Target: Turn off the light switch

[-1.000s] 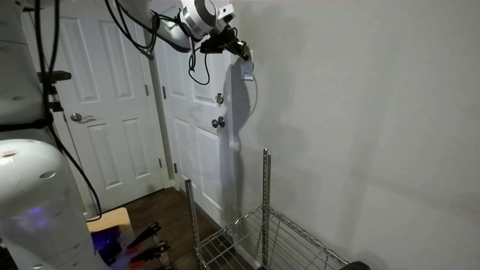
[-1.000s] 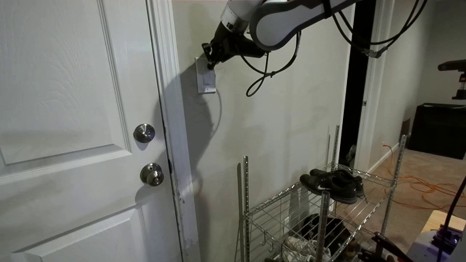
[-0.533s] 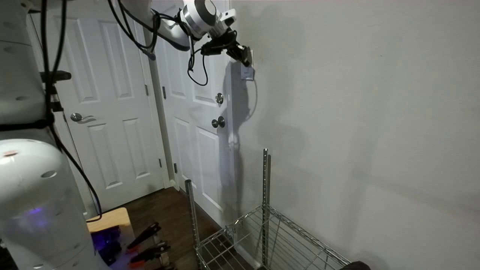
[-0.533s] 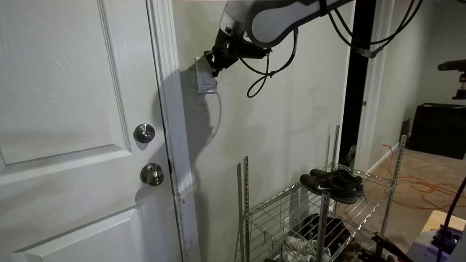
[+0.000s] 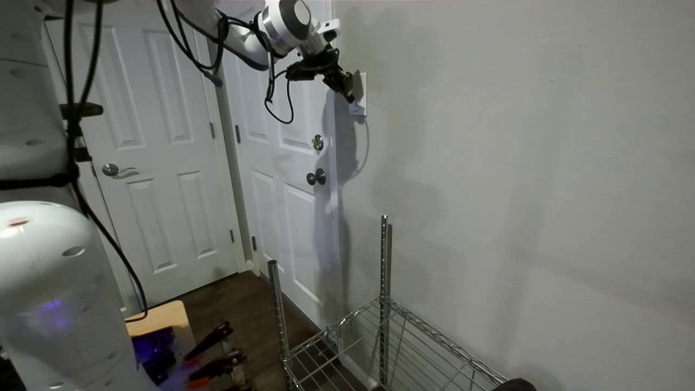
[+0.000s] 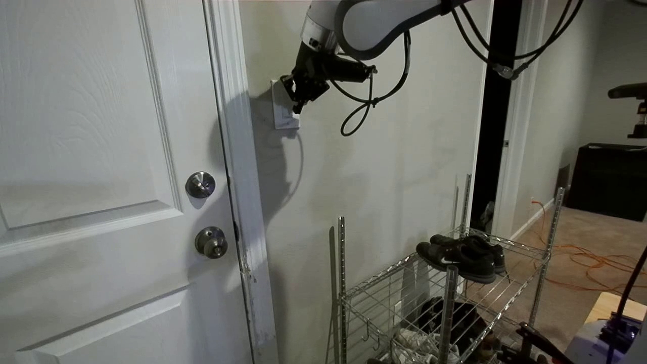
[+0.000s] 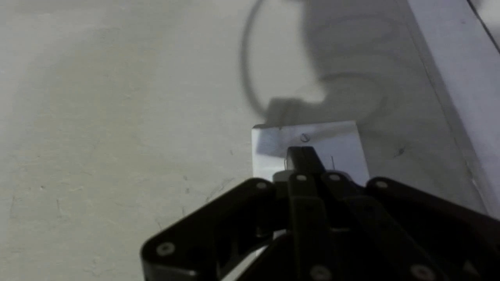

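A: Wall [image 5: 488,163]: off-white, in shadow beside the door frame [image 6: 237,126], scuffed in the wrist view. Dark brown floor [image 5: 244,301] below, in an exterior view.

B: Fixtures?

A: White panelled door [image 6: 91,76], closed, carrying a round metal knob [image 6: 211,243] with a lock [image 6: 200,185] above it. A wire rack [image 6: 449,313] stands beside the wall, black shoes [image 6: 475,265] on its upper shelf.

B: Location of the light switch [image 6: 279,114]?

A: On the wall next to the door frame, higher than the lock. White plate [image 7: 343,150], one screw [image 7: 304,137] visible in the wrist view, shadow across part of it.

B: And the gripper [image 7: 306,152]?

A: Clenched on itself, tips together, angled down at the switch in both exterior views. In the wrist view the tips overlap the plate.

B: Contact?

A: Cannot be determined; the gripper hides part of the plate. On or off, likewise.
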